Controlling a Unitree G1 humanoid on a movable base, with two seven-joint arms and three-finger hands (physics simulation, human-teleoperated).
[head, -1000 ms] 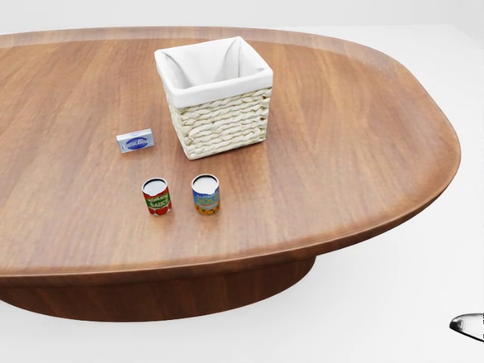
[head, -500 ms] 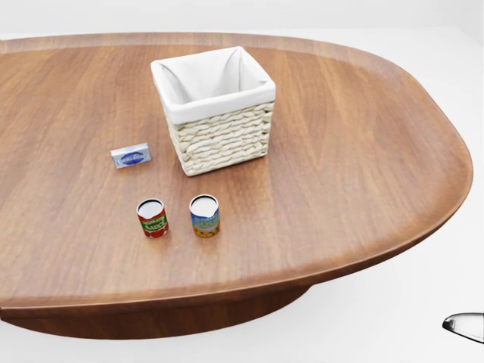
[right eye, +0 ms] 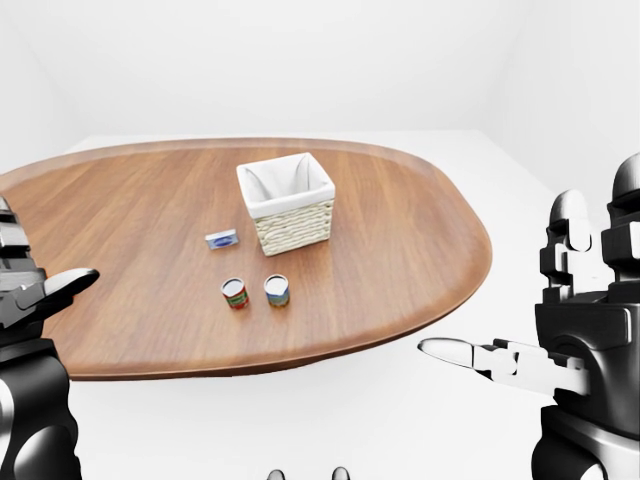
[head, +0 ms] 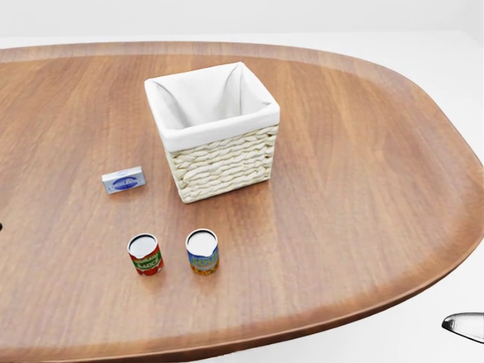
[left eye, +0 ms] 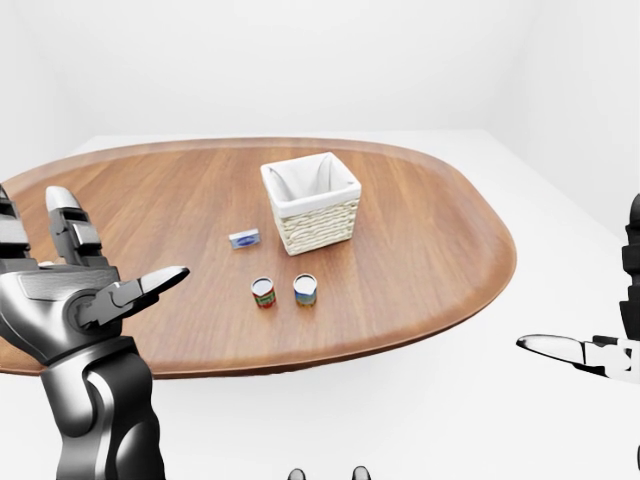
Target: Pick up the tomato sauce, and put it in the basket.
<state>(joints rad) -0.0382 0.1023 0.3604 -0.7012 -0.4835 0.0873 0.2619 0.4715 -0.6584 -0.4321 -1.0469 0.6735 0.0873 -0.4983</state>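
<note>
Wood-grain brown, oval bench fills most of the head view. Tomato sauce, a small red-labelled can, stands upright on it toward the lower left of that view. Just beside it to the right, not touching, a second can with a blue and yellow label, also upright. Above the pair sits the basket, woven and pale with a white cloth liner, nothing visible inside. Left of the basket a small blue and grey box lies flat on the wood.

Left hand: raised at the left edge of the left-eye view, fingers spread and extended, holding nothing. It sits over the near-left part of the bench, well apart from the tomato sauce, which lies to its right in that view.

Right hand: raised at the right edge of the right-eye view, beyond the bench edge over white floor, one finger stretched out toward the left, the others upright; open and carrying nothing. Tomato sauce is well to its left, with the other can between.
</note>
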